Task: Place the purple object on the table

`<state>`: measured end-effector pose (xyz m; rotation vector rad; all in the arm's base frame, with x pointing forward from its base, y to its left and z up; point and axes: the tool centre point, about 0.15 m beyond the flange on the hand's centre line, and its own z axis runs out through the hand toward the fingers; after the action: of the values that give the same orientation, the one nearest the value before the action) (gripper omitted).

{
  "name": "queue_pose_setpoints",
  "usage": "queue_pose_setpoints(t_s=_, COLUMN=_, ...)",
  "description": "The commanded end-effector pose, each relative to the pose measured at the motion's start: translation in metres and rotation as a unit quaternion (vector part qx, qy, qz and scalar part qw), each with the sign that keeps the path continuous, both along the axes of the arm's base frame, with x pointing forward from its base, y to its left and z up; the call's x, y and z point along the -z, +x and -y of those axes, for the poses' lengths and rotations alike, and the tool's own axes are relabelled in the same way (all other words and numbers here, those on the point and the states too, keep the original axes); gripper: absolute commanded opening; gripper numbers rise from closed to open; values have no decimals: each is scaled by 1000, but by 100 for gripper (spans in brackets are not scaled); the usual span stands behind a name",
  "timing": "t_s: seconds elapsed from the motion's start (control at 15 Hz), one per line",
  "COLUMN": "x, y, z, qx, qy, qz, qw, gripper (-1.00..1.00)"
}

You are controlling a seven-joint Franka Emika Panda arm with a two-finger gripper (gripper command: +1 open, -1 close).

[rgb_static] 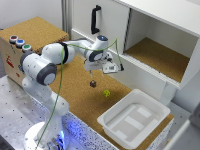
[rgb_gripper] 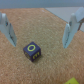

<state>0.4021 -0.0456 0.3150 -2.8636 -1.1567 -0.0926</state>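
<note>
Hovering above the table (rgb_static: 75,85), the gripper (rgb_static: 92,74) hangs with its two fingers (rgb_gripper: 9,31) spread apart and nothing between them, as the wrist view shows plainly: one pale finger on each side, bare cork between. The purple object (rgb_static: 93,83) sits on the table right under the gripper, apart from both fingers; in the wrist view it (rgb_gripper: 32,51) is a small dark cube with a yellow ring on its upper face and yellow marks on one side. Whether it lies perfectly flat is hard to judge from the blurred exterior view, but it appears to rest on the cork. A small yellow-green piece (rgb_static: 106,93) lies near the purple object, on the side toward the white tray (rgb_static: 131,123), which sits further along the table. Behind the purple object stands the white cabinet (rgb_static: 150,40) with its cork-lined floor and a black handle (rgb_static: 94,19).
</note>
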Motion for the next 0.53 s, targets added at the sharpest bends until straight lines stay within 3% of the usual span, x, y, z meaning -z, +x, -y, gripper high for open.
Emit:
queue_pose_setpoints(t_s=0.0, x=27, y=9, z=15, qx=136, qy=-29, qz=-17, qw=990, gripper=100)
queue_pose_setpoints(t_s=0.07, x=37, y=10, z=14, qx=174, qy=-44, qz=-24, qw=984, gripper=100)
queue_pose_setpoints(t_s=0.27, x=51, y=16, z=10, qx=273, qy=-33, qz=-62, qw=959, gripper=100)
queue_pose_setpoints(t_s=0.33, x=52, y=18, z=6, qx=296, qy=-33, qz=-65, qw=953, gripper=-100)
queue_pose_setpoints(t_s=0.47, x=64, y=21, z=0, qx=323, qy=-57, qz=-72, qw=942, gripper=-100)
